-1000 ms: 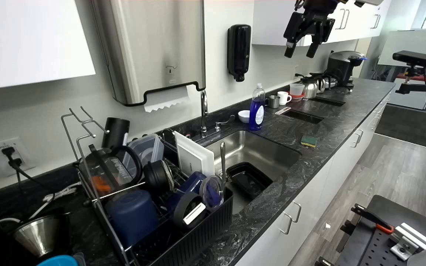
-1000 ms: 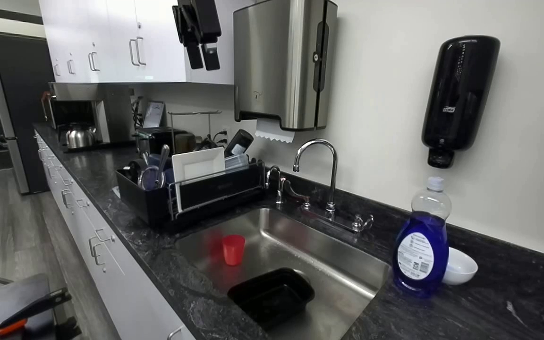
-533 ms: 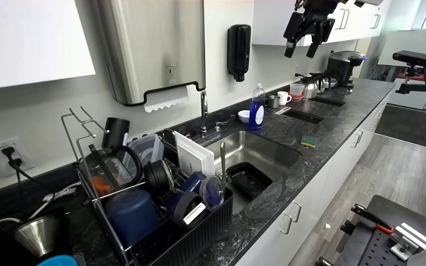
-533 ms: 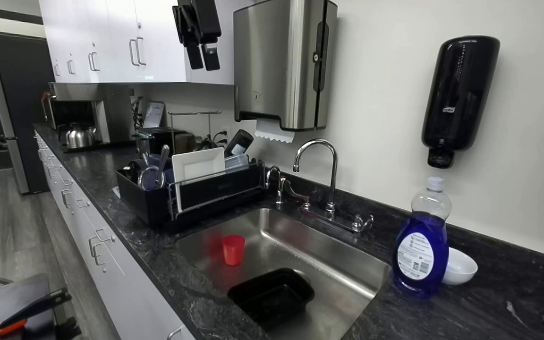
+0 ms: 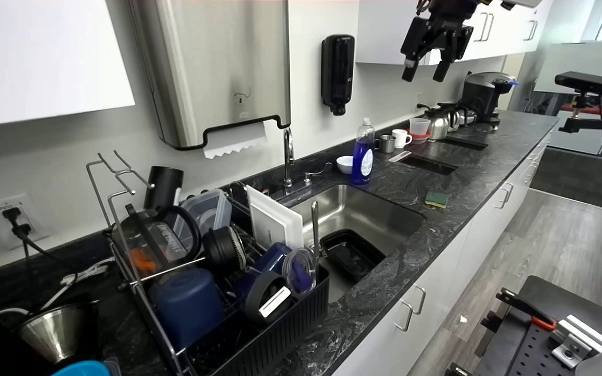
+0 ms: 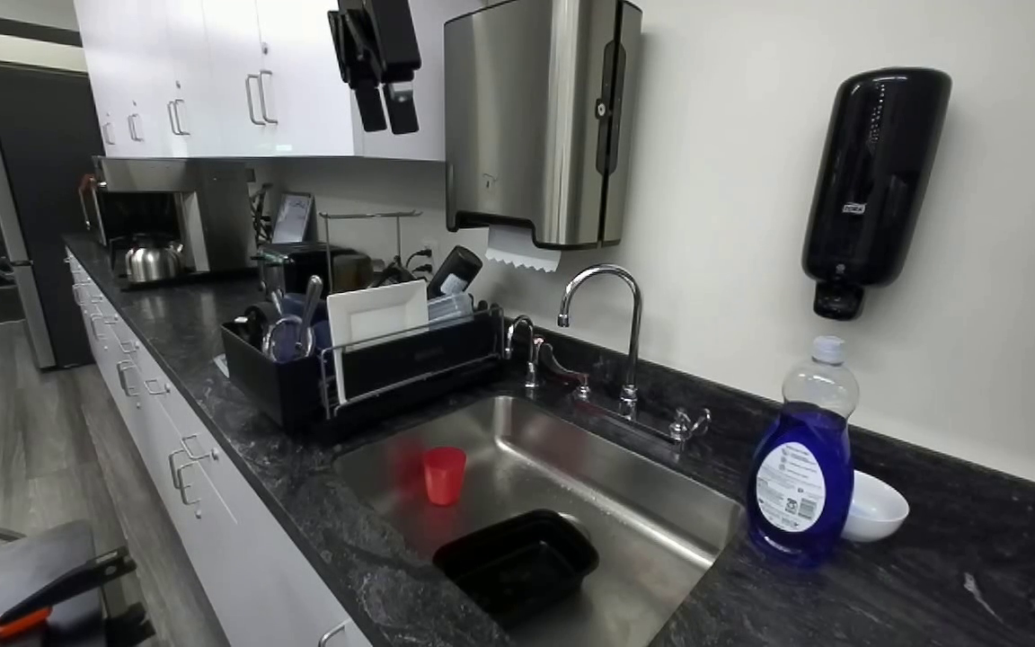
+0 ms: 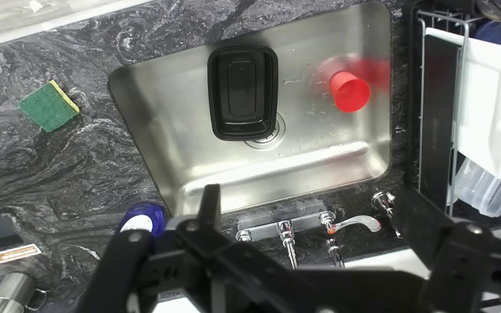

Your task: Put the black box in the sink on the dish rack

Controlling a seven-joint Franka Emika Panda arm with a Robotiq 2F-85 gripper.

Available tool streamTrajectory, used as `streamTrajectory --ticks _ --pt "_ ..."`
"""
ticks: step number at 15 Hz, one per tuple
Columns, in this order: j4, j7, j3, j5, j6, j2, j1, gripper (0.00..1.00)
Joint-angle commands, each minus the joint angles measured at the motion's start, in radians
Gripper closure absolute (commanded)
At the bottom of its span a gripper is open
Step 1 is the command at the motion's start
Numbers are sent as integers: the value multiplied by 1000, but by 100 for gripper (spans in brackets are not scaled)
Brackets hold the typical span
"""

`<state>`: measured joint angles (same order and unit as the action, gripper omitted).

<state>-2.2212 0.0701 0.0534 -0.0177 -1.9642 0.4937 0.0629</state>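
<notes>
The black box is an open rectangular tub lying in the steel sink; it shows in both exterior views (image 5: 352, 253) (image 6: 517, 562) and in the wrist view (image 7: 242, 93). The sink (image 5: 344, 196) also shows in the wrist view (image 7: 168, 130). The dish rack (image 5: 280, 334) stands beside the sink, loaded with dishes; its black side shows in an exterior view (image 6: 419, 358) and at the right of the wrist view (image 7: 438, 117). My gripper (image 5: 424, 77) is open and empty, high above the counter, apart from everything; it also shows in the wrist view (image 7: 306, 191).
A red cup (image 6: 444, 476) is in the sink next to the box. The faucet (image 6: 632, 341), blue soap bottle (image 6: 800, 485) and white bowl (image 6: 877, 508) stand at the back. A white plate (image 6: 378, 314) stands in the rack. A paper towel dispenser (image 5: 217, 68) hangs above.
</notes>
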Motion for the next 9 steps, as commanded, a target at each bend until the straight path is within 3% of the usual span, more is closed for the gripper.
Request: streamTrajectory --ticks 1,9 --pt "3 -2 -2 -1 3 -1 3 0" --pt "-11 -12 6 -19 -17 -19 -2 0"
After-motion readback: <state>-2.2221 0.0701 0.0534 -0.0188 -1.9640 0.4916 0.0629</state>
